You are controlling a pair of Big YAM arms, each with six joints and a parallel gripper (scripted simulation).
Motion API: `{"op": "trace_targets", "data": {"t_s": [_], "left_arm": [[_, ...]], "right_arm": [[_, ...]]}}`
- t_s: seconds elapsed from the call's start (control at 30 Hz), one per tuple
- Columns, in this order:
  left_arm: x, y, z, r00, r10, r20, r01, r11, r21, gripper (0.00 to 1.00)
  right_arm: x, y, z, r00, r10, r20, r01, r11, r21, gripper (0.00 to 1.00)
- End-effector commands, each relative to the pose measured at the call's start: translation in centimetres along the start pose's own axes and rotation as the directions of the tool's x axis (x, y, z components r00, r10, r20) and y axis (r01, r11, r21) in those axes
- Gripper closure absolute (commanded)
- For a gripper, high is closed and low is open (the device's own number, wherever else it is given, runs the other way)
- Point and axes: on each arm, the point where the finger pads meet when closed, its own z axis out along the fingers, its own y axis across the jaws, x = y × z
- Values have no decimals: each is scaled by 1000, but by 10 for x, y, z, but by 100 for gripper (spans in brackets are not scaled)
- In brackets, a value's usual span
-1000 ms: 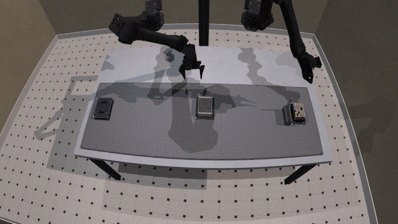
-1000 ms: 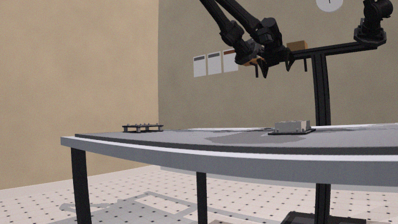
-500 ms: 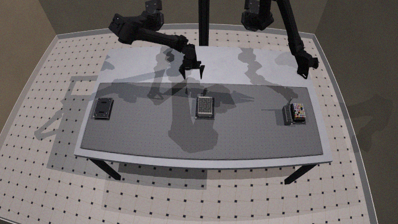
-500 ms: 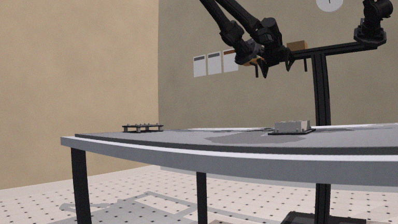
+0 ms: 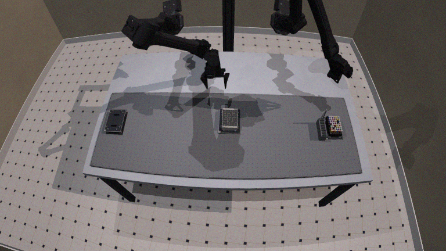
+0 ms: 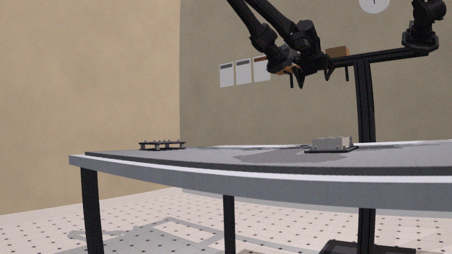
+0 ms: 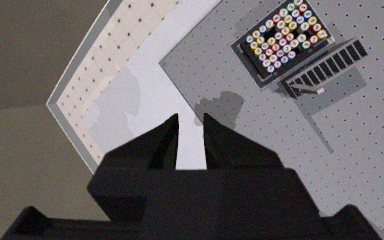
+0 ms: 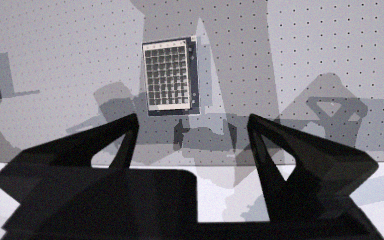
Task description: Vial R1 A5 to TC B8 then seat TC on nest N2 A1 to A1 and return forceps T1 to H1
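Tube carrier TC (image 5: pixel 229 126) (image 6: pixel 326 144) (image 8: pixel 170 106): in the top view, near the middle of the tabletop (image 5: pixel 230 182) (image 6: pixel 233 171), with raised nest N2 (image 5: pixel 115 121) (image 6: pixel 162 143) towards nine o'clock and vial rack R1 (image 5: pixel 334 133) (image 7: pixel 252 60) towards three. In the exterior view, blocky and apparently rigid; probably light enough for one arm, best gripped low across opposite sides, kept level once loaded.

In the left wrist view, left fingers (image 5: pixel 335 81) drawn close but parted, gripping nothing; towards half past one, many capped vials in R1, beside holder H1 (image 5: pixel 322 129) (image 7: pixel 327 65) with forceps T1 (image 5: pixel 323 114) (image 7: pixel 306 89). Likely slim, springy and easily twisted; best taken squarely by the upper shanks, squeezing gently so caps don't slip.

In the right wrist view, right fingers (image 5: pixel 216 87) (image 6: pixel 313 83) wide open, empty; TC towards eleven.
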Motion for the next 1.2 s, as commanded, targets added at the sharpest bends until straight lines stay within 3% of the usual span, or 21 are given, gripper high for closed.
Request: {"op": "trace_targets", "data": {"t_s": [0.0, 0.33, 0.57, 0.7, 0.77, 0.83, 0.93, 1.17], "left_arm": [[9, 3, -7, 991, 130, -31, -130, 991, -12, 77], [34, 11, -13, 939, 317, -132, -321, 947, -10, 77], [55, 20, -25, 861, 466, -204, -473, 881, 15, 77], [50, -2, -20, 820, 540, -190, -530, 842, 104, 77], [52, -8, -21, 820, 539, -192, -531, 842, 98, 77], [51, -18, -24, 809, 567, -158, -549, 823, 144, 77], [49, -13, -24, 809, 568, -154, -550, 822, 144, 77], [63, -48, -26, 802, 578, -150, -550, 813, 192, 77]], "right_arm": [[-2, 2, -1, 1000, 5, 4, -5, 1000, -4, 0], [-2, 2, -1, 1000, 5, 4, -5, 1000, -4, 0], [-2, 2, -1, 1000, 5, 4, -5, 1000, -4, 0], [-2, 2, -1, 1000, 5, 4, -5, 1000, -4, 0], [-2, 2, -1, 1000, 5, 4, -5, 1000, -4, 0], [-2, 2, -1, 1000, 5, 4, -5, 1000, -4, 0], [-2, 2, -1, 1000, 5, 4, -5, 1000, -4, 0], [-2, 2, -1, 1000, 5, 4, -5, 1000, -4, 0]]}}
